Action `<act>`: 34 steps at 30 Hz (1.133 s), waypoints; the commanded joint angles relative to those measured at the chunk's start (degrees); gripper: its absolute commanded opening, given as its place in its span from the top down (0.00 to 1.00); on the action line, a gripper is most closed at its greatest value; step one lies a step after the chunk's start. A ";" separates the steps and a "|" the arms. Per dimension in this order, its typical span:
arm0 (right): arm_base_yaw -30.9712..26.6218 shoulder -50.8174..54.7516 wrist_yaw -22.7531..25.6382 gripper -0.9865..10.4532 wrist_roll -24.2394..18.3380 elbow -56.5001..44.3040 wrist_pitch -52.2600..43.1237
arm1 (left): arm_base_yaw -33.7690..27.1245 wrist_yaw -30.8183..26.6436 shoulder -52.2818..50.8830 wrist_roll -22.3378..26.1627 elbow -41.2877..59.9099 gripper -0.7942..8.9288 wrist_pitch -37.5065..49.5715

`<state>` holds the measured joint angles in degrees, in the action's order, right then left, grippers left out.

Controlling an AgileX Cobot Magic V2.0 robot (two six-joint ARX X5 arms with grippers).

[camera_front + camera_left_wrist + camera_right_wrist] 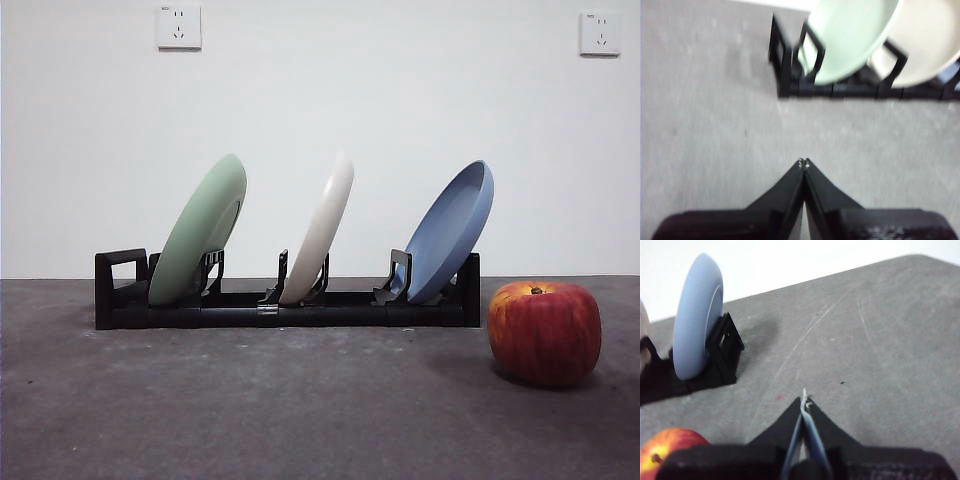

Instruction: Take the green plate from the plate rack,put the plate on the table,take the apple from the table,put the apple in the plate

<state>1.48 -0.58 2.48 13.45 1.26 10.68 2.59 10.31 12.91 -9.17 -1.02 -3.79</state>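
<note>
Apple [545, 332] beside rack [285, 310], unheld.

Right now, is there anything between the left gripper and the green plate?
No. In the left wrist view only bare table lies between the shut left gripper and the green plate in the plate rack.

Three plates stand in one plate rack [290, 312]: one green plate [200, 232], one cream-white plate [322, 226], one blue plate [450, 232]. One apple [545, 332]. Two wall sockets [179, 27].
</note>
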 commanded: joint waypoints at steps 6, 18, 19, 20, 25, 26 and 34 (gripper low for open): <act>0.00 -0.04 -3.32 0.92 10.75 4.79 -1.97 | 0.09 3.10 0.37 -9.92 -5.70 0.92 1.66; 0.00 -14.60 -25.35 0.92 4.28 30.64 -4.85 | 0.09 13.20 13.09 -9.84 -30.93 0.92 -2.84; 0.00 -16.39 -26.27 0.92 4.26 33.03 -4.68 | 0.09 13.94 14.47 -9.81 -33.05 0.92 -3.87; 0.00 -18.64 -27.47 0.92 4.26 35.80 -4.61 | 0.11 14.75 16.15 -9.75 -35.58 0.92 -5.25; 0.02 -30.62 -35.01 0.92 4.31 50.45 -0.87 | 0.11 19.02 24.90 -7.56 -48.65 0.92 -13.88; 0.02 -32.89 -36.20 0.92 4.33 53.27 0.79 | 0.11 19.67 26.45 -6.93 -51.06 0.92 -15.72; 1.44 -53.37 -38.34 0.92 1.07 79.19 27.63 | 0.15 26.56 40.41 -2.12 -69.94 0.92 -30.82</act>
<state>2.44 -51.96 -35.81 16.97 77.71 34.41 2.59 36.10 52.16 -13.61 -69.28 -33.28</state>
